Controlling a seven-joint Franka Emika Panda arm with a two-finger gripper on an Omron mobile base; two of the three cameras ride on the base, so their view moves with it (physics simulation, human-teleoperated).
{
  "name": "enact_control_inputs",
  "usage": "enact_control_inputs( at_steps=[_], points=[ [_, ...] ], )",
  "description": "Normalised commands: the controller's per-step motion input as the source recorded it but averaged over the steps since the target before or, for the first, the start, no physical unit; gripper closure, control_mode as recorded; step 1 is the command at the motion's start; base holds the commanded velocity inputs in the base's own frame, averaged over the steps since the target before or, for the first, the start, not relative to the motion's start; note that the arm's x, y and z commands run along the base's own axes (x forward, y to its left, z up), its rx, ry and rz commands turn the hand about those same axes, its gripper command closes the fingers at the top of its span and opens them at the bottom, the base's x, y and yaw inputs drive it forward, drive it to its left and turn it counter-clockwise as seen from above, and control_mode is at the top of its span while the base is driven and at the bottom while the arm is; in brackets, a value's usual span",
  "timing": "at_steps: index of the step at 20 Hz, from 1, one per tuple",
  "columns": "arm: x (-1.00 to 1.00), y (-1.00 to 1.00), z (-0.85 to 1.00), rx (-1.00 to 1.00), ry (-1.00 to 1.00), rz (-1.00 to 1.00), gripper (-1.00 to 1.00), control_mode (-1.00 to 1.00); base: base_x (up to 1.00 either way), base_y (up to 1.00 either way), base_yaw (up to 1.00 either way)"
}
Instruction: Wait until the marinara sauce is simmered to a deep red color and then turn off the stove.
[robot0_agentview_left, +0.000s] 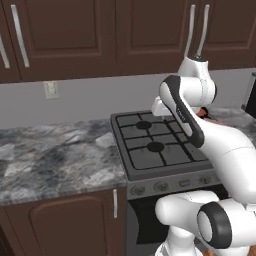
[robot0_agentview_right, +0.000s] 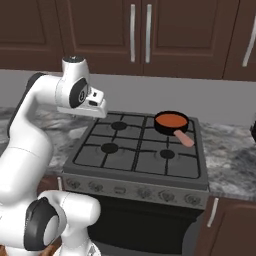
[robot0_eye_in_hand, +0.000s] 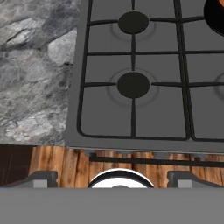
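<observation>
Stove (robot0_agentview_right: 140, 160): matt dark grey metal-look top, black grid grates (robot0_eye_in_hand: 133, 52) with a dull cast finish, a lighter satin grey front strip carrying the knobs (robot0_agentview_right: 145, 192). Counter (robot0_agentview_left: 55, 160): grey veined stone, smooth and polished-looking, faintly glossy; cabinets (robot0_agentview_left: 75, 35) are dark brown wood with a low sheen and slim bright metal handles (robot0_agentview_right: 133, 32), and the floor (robot0_eye_in_hand: 61, 162) is warm wood plank with visible grain. Marinara sauce (robot0_agentview_right: 171, 120): flat, smooth orange-red surface without shine, in a matt black pan (robot0_agentview_right: 161, 125) with a smooth salmon-pink plastic-look handle (robot0_agentview_right: 185, 139); arm (robot0_agentview_right: 30, 135) shell is glossy white with matt dark joints.
</observation>
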Motion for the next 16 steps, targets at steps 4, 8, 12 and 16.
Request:
enact_control_inputs(
  at_steps=[4, 8, 12, 16],
  points=[
    [0.00, 0.00, 0.00, 0.00, 0.00, 0.00, -1.00, 1.00, 0.00, 0.31, 0.00],
    [0.00, 0.00, 0.00, 0.00, 0.00, 0.00, -1.00, 1.00, 0.06, 0.03, 0.00],
    [0.00, 0.00, 0.00, 0.00, 0.00, 0.00, -1.00, 1.00, 0.22, 0.00, 0.00],
    [0.00, 0.00, 0.00, 0.00, 0.00, 0.00, -1.00, 1.00, 0.30, 0.00, 0.00]
  ],
)
